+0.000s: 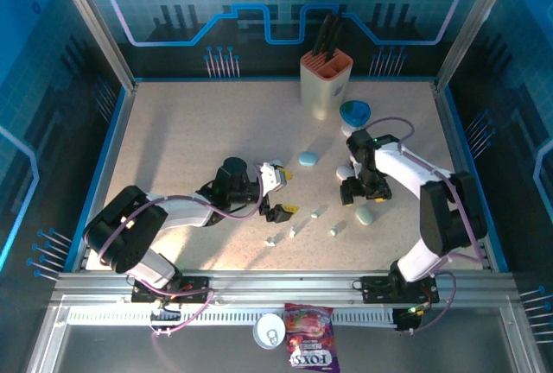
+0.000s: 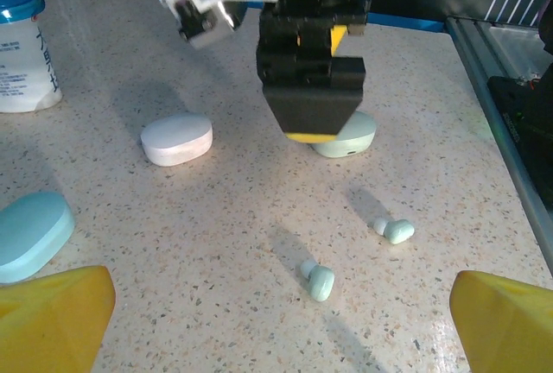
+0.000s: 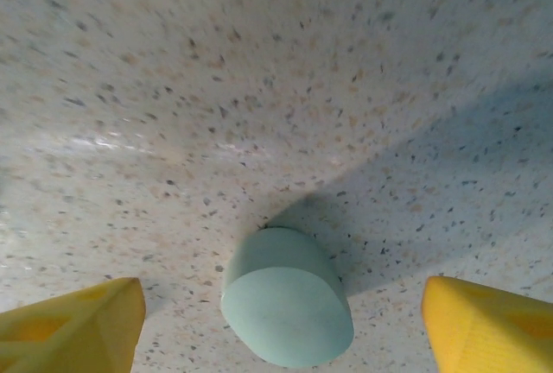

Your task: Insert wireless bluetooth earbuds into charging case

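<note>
- Mint plastic, both of them: near bud (image 2: 318,281) and far bud (image 2: 395,231) lie loose on the speckled table (image 2: 216,218), apart from each other, between the left gripper (image 2: 278,330) and the mint case (image 2: 346,138).
- L gripper: yellow fingertips (image 2: 52,317) spread wide, nothing between them, well above the table.
- R gripper (image 3: 283,330): jaws apart, above and just behind the mint case w/ a clear gap on each side. Not touching it, so nothing is held.
- Handling (my guess): buds are tiny, v. light, hard and glossy, so prob. skid or flick away if pinched off-centre.
- Best hold is likely across the rounded head, leaving the stem free to drop into its socket. Pads would have to close almost fully.
- Case: smooth pebble w/ no flat sides, so it prob. slides under a push. Lid looks shut and, I judge, needs opening before any bud goes in.
- Top view adds the layout: two more earbuds (image 1: 292,231) nearer the arm bases, pale blue case (image 1: 308,159) and white case (image 1: 346,170) further back, knife block (image 1: 325,79) at the rear.
- L wrist view adds bud detail (head vs stem) and R gripper standing right at the mint case.
- R wrist view adds the exact gap, pad to case, which the top view hides under the arm.
</note>
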### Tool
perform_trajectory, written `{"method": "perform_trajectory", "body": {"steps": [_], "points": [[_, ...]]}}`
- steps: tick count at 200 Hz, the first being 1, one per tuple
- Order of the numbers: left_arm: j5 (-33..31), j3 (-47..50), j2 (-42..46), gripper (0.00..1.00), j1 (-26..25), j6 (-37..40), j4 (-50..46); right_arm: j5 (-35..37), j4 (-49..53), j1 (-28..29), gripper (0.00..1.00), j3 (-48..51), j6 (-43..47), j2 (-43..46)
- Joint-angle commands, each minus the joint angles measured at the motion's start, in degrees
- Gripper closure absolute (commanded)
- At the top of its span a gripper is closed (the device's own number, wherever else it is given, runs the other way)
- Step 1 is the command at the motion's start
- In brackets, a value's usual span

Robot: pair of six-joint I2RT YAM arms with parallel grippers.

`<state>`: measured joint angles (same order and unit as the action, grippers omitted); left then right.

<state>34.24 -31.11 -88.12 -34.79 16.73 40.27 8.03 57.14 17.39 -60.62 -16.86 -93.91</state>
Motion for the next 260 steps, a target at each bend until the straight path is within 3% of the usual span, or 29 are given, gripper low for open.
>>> {"method": "perform_trajectory", "body": {"steps": [1, 102, 131, 177, 204, 260], "points": [[-0.3, -1.0, 1.7, 0.01, -0.5, 1.6, -0.7, 3.5, 5.2, 1.7, 0.18, -3.0, -0.4, -3.3], [-1.7, -0.5, 2.1, 0.01, -0.4, 2.9, -1.0, 5.0, 10.2, 5.9, 0.46, -6.3, 1.6, -14.1], [-2.0, -0.4, 1.6, 0.01, -0.4, 3.0, -0.8, 5.3, 10.2, 6.0, 0.62, -6.4, 1.6, -14.6], [-2.5, -0.5, 1.5, 0.01, -0.5, 2.7, -0.5, 3.4, 7.7, 5.9, 0.63, -5.7, 1.3, -11.1], [-3.8, -1.1, 0.9, 0.01, -0.4, -0.1, 0.4, -1.2, 2.8, 4.9, 0.63, -4.8, 0.2, -7.7], [-9.9, -0.3, -1.4, 0.01, -0.5, -14.7, 11.5, -15.6, -12.2, 2.6, 0.67, -1.9, -6.9, 0.0]]}}
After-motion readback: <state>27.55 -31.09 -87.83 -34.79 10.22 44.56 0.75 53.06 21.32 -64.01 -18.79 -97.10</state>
